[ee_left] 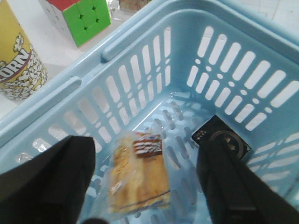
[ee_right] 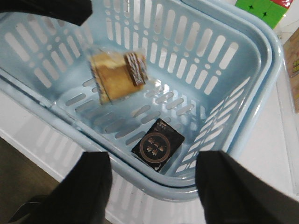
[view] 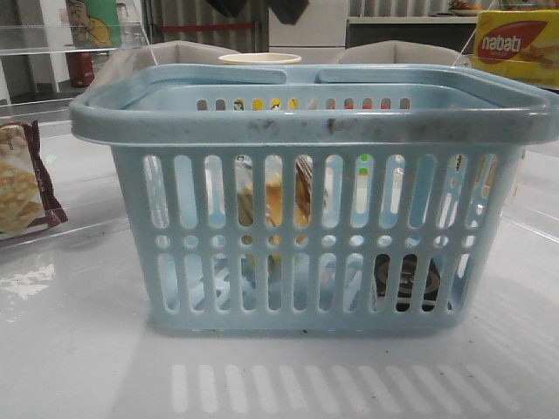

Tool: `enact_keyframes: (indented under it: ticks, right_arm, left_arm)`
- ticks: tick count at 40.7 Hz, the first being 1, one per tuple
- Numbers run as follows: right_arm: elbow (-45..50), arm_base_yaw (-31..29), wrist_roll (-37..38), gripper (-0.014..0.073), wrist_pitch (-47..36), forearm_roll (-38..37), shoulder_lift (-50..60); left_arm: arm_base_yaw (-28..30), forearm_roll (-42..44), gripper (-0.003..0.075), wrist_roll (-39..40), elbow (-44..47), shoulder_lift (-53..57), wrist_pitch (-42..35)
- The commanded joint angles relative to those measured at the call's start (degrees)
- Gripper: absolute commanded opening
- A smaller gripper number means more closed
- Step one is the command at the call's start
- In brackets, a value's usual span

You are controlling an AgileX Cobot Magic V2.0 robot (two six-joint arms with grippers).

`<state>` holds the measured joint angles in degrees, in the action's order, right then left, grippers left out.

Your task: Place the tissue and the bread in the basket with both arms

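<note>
The left gripper (ee_left: 145,186) shows two broad, matte black fingers (ee_left: 51,177) with flat inner faces and rounded outer edges. The right gripper (ee_right: 152,191) carries the same pair of wide matte black fingers (ee_right: 233,186), smooth and unmarked. No cables, screws or labels are visible on either. The arms themselves are out of view.
</note>
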<state>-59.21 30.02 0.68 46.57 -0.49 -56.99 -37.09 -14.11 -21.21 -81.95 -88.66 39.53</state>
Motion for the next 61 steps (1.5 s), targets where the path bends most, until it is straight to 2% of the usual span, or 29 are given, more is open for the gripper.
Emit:
enact_keyframes:
  ticks: [1,14,26,33,37,46,52,56,61]
  right_arm:
    - [-1.6,0.1,-0.7,0.0498,-3.2,-0.3,0.9]
    - [-1.6,0.1,-0.7,0.0498,-3.2,-0.3,0.9]
    - [-1.6,0.1,-0.7,0.0498,-3.8,-0.3,0.9]
    - [-1.6,0.1,-0.7,0.0498,-3.0,-0.6,0.9]
    - [-1.6,0.1,-0.7,0.0498,-0.7,-1.5,0.9]
    - [-1.6,0.1,-0.7,0.0498,2.8,-3.1,0.9]
    - [0.1,0.1,-0.7,0.0498,-1.7,-1.8,3.4]
    - [5.0,0.1,-0.7,0.0498,-5.9,-0.9,8.1]
    - [11.4,0.1,-0.7,0.0489,-10.5,-0.9,14.1]
  left_arm:
    - [0.1,-1.0,0.0548,-0.1,1.0,7.8,-2.3]
    - [0.1,-1.0,0.0548,-0.1,17.5,28.5,-2.4]
    - [0.1,0.5,0.0548,0.3,30.3,49.2,3.5]
    - [0.1,7.6,0.0548,10.1,33.3,57.3,8.4]
    - [0.1,11.9,0.0548,15.7,33.5,59.5,11.4]
    - [0.1,11.9,0.0548,15.9,33.5,60.1,10.5]
    - [0.1,11.9,0.0548,15.9,33.5,60.1,9.2]
    - [0.1,11.9,0.0545,15.9,33.5,60.1,8.9]
    - [0.1,11.9,0.0463,15.9,33.5,60.1,8.9]
